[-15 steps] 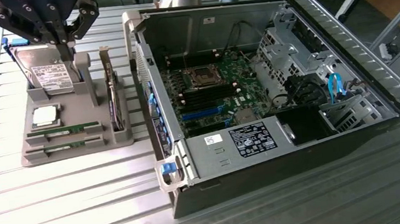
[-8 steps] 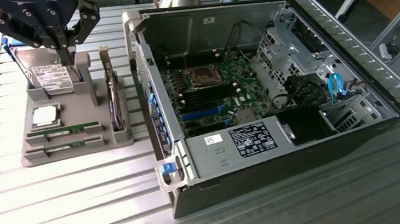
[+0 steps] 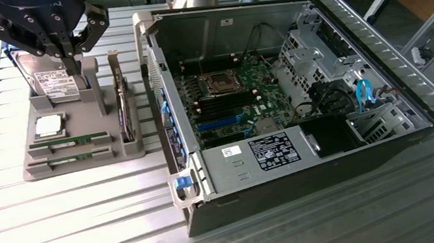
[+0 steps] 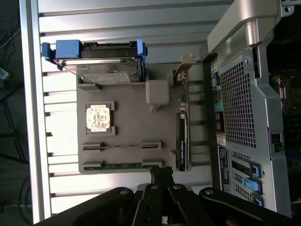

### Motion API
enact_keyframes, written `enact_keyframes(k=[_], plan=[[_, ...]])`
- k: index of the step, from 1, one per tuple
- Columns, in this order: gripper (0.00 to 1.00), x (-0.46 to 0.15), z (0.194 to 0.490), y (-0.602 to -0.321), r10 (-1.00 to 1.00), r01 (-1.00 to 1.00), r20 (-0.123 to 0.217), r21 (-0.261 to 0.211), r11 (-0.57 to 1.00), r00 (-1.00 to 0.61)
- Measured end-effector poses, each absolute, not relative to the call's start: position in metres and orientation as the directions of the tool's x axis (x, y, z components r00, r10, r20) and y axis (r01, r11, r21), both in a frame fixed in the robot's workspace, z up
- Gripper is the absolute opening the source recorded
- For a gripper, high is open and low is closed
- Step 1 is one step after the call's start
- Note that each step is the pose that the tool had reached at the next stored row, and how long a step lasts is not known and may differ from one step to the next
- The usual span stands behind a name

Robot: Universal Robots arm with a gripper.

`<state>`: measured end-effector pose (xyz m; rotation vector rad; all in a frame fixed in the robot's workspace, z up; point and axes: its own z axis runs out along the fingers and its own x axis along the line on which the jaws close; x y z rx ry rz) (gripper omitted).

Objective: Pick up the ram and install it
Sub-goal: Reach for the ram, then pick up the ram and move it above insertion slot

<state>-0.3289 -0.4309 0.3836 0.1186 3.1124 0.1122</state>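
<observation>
Two ram sticks, thin and green, lie on edge in the slots of a grey holder (image 3: 81,119): one ram stick (image 3: 69,140) (image 4: 121,146) and, beside it, a second ram stick (image 3: 69,158) (image 4: 123,165). My black gripper (image 3: 70,63) (image 4: 160,173) hangs well above the holder, over its ram end, with its fingertips together and nothing between them. The open computer case (image 3: 286,13) lies at the exterior view's right. Its motherboard shows black and blue memory slots (image 3: 220,110) below the processor socket (image 3: 220,82).
The holder also carries a silver hard drive (image 3: 53,83) (image 4: 106,70) in a blue bracket, a square processor chip (image 3: 48,126) (image 4: 99,117) and an upright expansion card (image 3: 125,106) (image 4: 182,141). Everything rests on a ribbed metal table (image 3: 76,224). The case wall (image 4: 240,108) stands close beside the holder.
</observation>
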Motion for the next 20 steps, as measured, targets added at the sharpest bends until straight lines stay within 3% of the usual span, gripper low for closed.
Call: enact_keyframes(k=[20], plan=[[0.09,-0.329,0.3836,-0.4421,0.07,0.068,-0.022,0.073,0.995,-0.997]])
